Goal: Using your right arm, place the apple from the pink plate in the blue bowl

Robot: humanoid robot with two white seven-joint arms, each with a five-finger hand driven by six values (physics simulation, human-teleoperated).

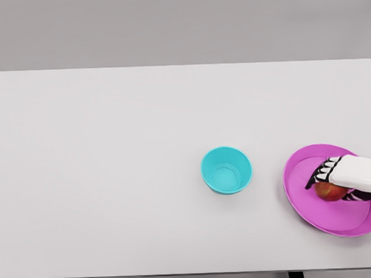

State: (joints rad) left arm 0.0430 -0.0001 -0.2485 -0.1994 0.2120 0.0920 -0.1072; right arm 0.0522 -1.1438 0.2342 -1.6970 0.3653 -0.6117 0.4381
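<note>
Lower right of frame: pink plate (300, 187) near the table's front edge, partly cut by the right border. Apple (329, 191) sits on it. Right hand (340, 177) enters from the right edge, fingers (321, 170) curled down over the apple's top, clamped around it. Just left, apart from the plate: blue bowl (227, 170), upright. White table (114, 178) stretches bare toward the upper frame.
</note>
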